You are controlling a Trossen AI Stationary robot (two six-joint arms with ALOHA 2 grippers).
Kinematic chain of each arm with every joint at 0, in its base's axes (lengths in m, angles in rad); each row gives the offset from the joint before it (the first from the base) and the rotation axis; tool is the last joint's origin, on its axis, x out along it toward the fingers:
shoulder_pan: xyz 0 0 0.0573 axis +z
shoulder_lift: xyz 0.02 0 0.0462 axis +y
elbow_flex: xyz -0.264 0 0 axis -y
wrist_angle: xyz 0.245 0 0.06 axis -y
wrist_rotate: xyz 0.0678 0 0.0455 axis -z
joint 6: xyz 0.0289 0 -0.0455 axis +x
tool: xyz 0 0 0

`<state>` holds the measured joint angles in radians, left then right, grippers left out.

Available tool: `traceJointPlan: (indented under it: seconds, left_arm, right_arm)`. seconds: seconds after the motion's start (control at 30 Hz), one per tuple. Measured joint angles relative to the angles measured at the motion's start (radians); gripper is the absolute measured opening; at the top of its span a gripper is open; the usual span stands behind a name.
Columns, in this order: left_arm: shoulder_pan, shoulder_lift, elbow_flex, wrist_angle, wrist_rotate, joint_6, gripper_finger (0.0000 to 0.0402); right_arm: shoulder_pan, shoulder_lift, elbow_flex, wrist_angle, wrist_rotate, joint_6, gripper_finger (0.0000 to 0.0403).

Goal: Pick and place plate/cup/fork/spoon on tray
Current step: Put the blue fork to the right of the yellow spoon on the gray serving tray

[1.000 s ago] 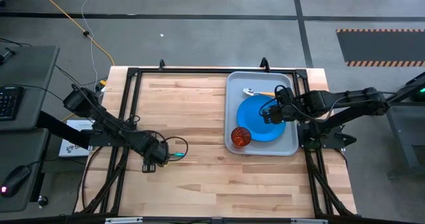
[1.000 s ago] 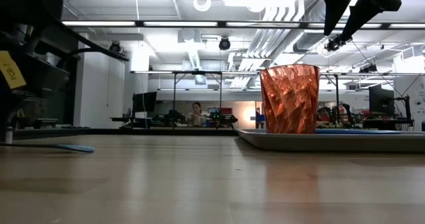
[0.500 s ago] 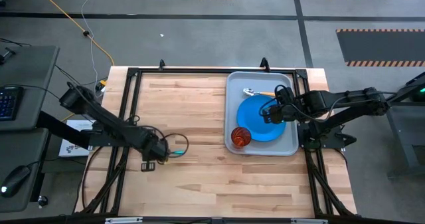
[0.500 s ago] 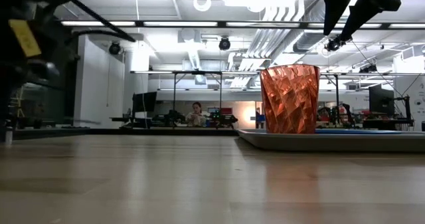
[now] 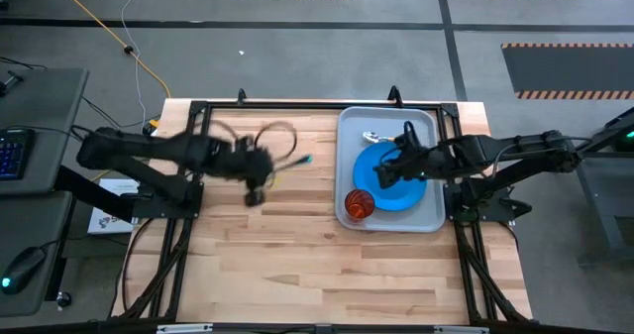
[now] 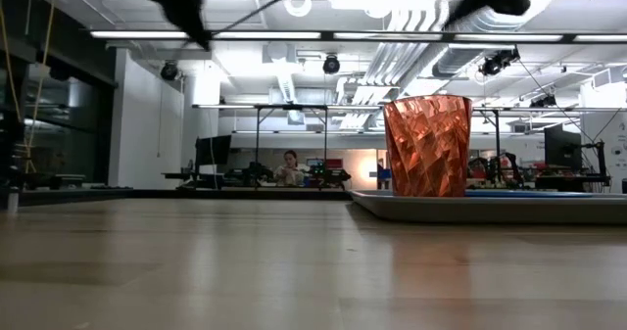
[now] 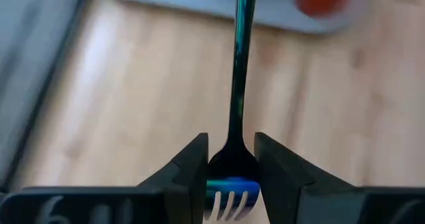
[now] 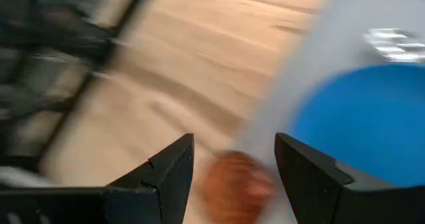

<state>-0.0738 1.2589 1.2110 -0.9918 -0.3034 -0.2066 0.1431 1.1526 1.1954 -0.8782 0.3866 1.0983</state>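
One thin fork [image 7: 238,111], its teal-green handle pointing away and its blue tined head pinched between the dark fingers, is clamped in the left gripper [image 7: 229,177] above the pale wooden table [image 5: 297,245], left of the tray [image 5: 349,126]. That light grey, round-cornered tray holds the flat round blue plate [image 5: 388,180], the faceted translucent red-orange cup [image 6: 427,146] at its near corner and the silver-bowled spoon [image 5: 374,137] at its far end. Over the plate hovers the right gripper [image 8: 232,164], fingers spread wide with nothing between them.
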Motion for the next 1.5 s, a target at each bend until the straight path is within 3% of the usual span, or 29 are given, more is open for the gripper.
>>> traceJointPlan:
  seconds: [0.13,0.3,0.6,1.0,1.5]
  left_arm:
    - [0.110,0.089,0.087,0.074,-0.085,0.204,0.0096]
    - [0.184,0.249,0.202,0.084,-0.175,0.370,0.0097]
    - [0.202,0.401,0.316,0.114,-0.078,0.402,0.0098]
    - [0.198,0.414,0.317,0.129,-0.058,0.388,0.0098]
    - [0.198,0.414,0.317,0.126,-0.047,0.383,0.0099]
  right_arm:
    - [-0.034,0.010,0.001,0.225,-0.049,0.003,0.0201]
    - [-0.096,0.046,0.002,0.438,-0.021,0.023,0.0201]
    - [-0.198,0.123,0.001,0.414,-0.014,-0.002,0.0201]
    - [-0.229,0.166,0.000,0.412,-0.077,-0.034,0.0195]
    - [-0.234,0.162,0.001,0.405,-0.068,-0.068,0.0012]
